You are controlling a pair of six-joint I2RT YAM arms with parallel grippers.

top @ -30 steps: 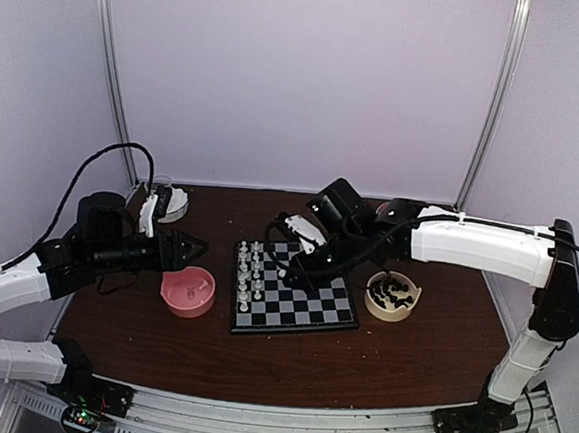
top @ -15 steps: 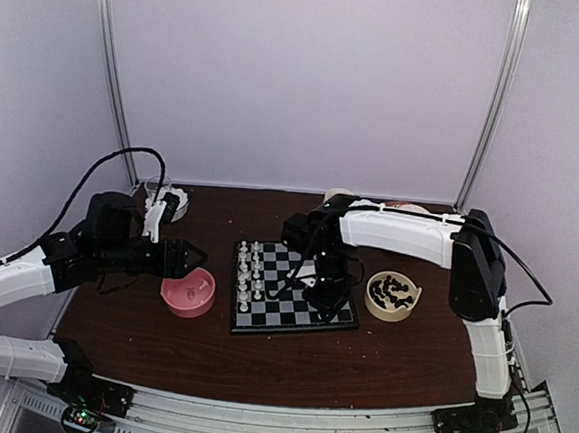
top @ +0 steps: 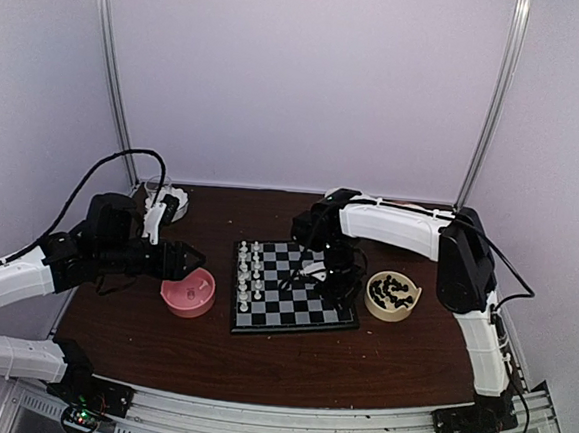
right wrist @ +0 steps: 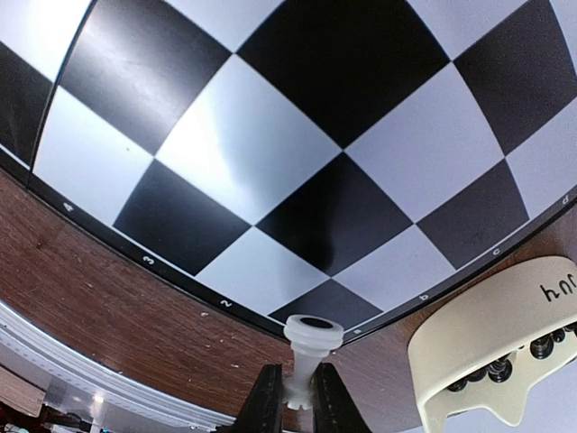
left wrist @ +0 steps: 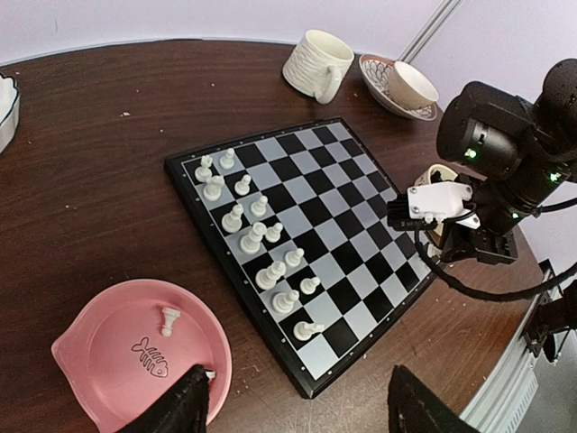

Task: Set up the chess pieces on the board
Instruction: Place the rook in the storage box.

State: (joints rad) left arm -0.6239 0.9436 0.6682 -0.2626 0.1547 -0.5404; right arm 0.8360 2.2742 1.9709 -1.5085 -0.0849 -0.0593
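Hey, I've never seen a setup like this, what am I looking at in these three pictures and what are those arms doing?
These are two white-and-black robot arms bolted at the near edge of a brown table, each ending in a two-finger gripper. One picture looks down from above; the other two come from small cameras on each wrist.

On the table lies a flat black-and-grey chessboard with small white chess pieces lined up along its left side. A pink bowl holds two white pieces, and a cream bowl holds black pieces.

The right gripper is pinching a white piece over the board's edge. The left gripper hangs open above the pink bowl, holding nothing.
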